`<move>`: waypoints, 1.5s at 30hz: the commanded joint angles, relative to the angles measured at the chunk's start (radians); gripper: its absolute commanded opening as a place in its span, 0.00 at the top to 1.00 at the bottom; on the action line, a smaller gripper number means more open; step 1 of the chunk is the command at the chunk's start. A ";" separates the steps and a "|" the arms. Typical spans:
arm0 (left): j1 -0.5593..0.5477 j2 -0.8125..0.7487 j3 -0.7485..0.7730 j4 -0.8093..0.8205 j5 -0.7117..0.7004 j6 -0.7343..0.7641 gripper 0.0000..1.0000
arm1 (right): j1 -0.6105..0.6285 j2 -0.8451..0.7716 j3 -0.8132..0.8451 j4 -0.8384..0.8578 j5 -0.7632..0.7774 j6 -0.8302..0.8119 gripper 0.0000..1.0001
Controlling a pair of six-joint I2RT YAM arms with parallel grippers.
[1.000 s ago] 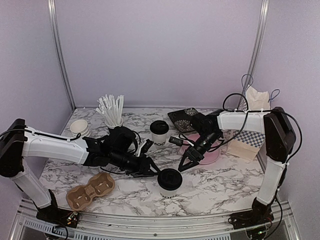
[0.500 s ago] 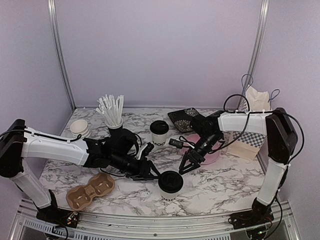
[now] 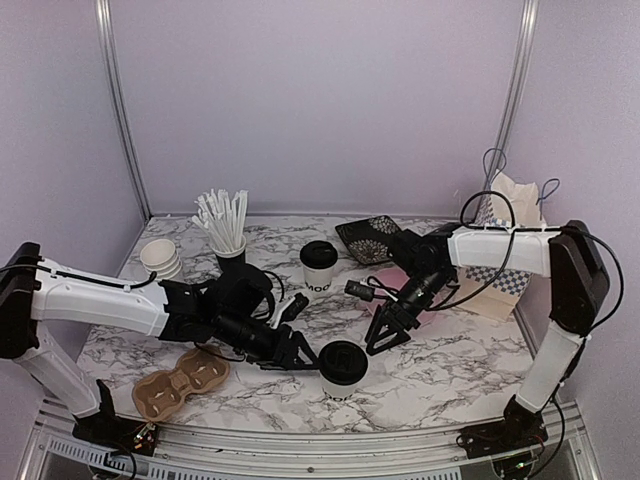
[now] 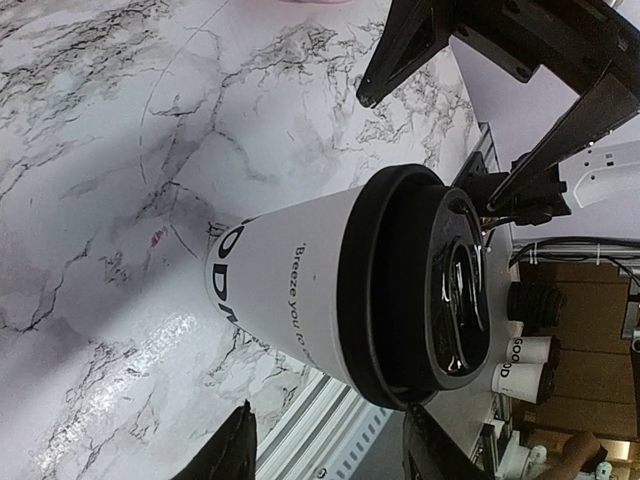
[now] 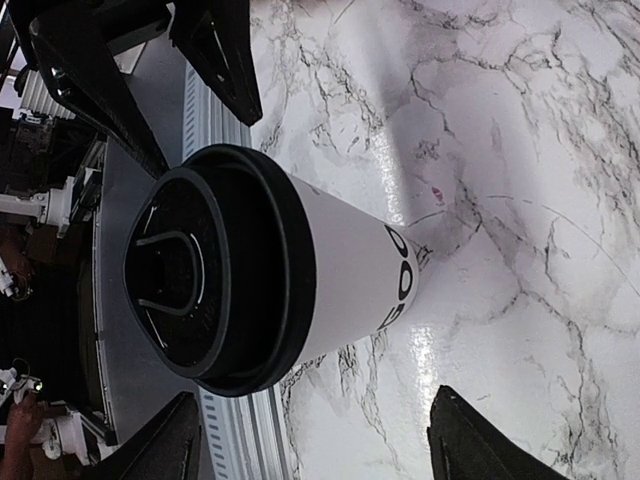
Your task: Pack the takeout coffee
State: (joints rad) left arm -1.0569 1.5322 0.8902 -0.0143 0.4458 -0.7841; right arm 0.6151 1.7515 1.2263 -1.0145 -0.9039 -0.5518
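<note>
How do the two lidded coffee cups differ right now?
The near cup stands between the open left gripper and right gripper; the far cup stands alone, further back. The near cup is by the table front edge; the far cup is mid-table. Both are upright, white, black-lidded.

Two upright white paper cups, black-lidded, apart: near cup in front, far cup behind it.

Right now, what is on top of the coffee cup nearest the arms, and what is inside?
A black lid sits on that cup. The lid hides the contents.
</note>
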 commanded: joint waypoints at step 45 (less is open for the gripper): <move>0.099 0.147 0.079 -0.039 0.052 -0.025 0.70 | 0.011 0.111 0.076 0.030 0.063 0.048 0.51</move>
State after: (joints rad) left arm -0.9607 1.6787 0.9291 0.1001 0.6834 -0.9012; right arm 0.6445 1.8488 1.2675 -1.1076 -0.9947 -0.4637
